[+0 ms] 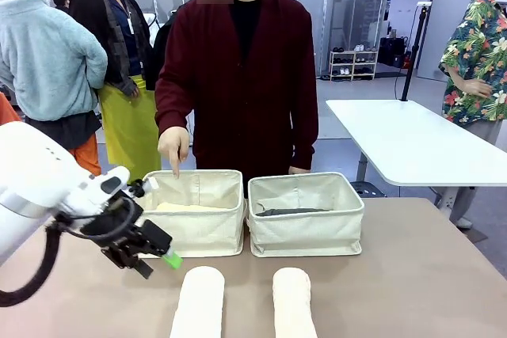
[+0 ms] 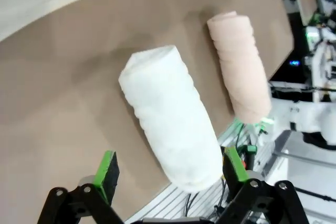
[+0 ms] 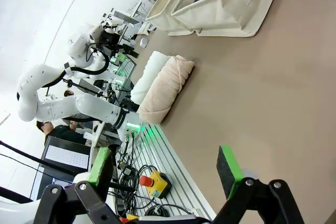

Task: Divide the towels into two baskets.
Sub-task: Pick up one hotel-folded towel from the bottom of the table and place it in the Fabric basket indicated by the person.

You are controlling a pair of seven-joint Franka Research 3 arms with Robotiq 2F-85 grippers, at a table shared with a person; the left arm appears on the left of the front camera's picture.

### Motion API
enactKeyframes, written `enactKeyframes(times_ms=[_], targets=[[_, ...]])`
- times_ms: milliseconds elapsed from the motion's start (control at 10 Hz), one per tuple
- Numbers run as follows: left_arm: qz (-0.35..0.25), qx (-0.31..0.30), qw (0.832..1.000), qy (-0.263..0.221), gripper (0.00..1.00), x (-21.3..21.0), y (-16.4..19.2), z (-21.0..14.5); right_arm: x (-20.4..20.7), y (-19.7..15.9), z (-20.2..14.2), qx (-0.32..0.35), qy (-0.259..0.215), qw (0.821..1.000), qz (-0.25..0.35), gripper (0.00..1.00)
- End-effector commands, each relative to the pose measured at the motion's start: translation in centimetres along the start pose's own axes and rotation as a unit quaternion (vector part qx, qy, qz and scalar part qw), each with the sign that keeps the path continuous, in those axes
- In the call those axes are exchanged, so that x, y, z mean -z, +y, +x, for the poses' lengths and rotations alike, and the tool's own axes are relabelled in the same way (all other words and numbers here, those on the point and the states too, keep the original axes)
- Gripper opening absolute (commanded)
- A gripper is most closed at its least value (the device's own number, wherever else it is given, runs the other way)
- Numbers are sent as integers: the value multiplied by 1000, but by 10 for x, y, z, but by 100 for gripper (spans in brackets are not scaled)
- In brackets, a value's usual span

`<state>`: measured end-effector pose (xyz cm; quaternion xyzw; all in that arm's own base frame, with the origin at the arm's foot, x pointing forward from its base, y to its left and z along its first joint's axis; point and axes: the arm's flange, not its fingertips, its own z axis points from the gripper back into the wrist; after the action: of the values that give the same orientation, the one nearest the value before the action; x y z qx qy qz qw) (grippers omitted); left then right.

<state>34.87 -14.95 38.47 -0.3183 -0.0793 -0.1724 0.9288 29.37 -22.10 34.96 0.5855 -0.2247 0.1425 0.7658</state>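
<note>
Two cream canvas baskets stand side by side at mid-table. The left basket [image 1: 202, 235] holds a pale yellow towel [image 1: 186, 207], and the right basket [image 1: 305, 235] holds a dark grey towel [image 1: 289, 211]. At the table's near edge a white towel [image 1: 198, 302] [image 2: 170, 116] and a cream-pink towel [image 1: 293, 302] [image 2: 239, 66] lie parallel. My left gripper [image 1: 158, 261] [image 2: 170, 166] hovers open just left of and above the white roll, its green pads both to the left of the roll. My right gripper [image 3: 164, 163] is open and empty, well off from the cream-pink towel [image 3: 170, 87].
The person stands behind the baskets, one hand [image 1: 173, 152] pointing down at the left basket's rim. A white table [image 1: 412, 140] stands at the far right. Off the near table edge sit cables and a red stop button [image 3: 149, 182].
</note>
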Motion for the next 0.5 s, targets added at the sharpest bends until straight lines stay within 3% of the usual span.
enactKeyframes(times_ms=[0, 300, 400], targets=[[23, -33, 999, -13, 100, 36, 2, -114, 0, 5, -3, -9, 3, 1000, 1, 100], [25, -26, 999, 14, 100, 27, -1, -129, 0, 5, -3, -9, 3, 1000, 1, 100], [26, -30, 999, 9, 100, 38, -9, -3, 0, 5, -3, -9, 3, 1000, 1, 100]])
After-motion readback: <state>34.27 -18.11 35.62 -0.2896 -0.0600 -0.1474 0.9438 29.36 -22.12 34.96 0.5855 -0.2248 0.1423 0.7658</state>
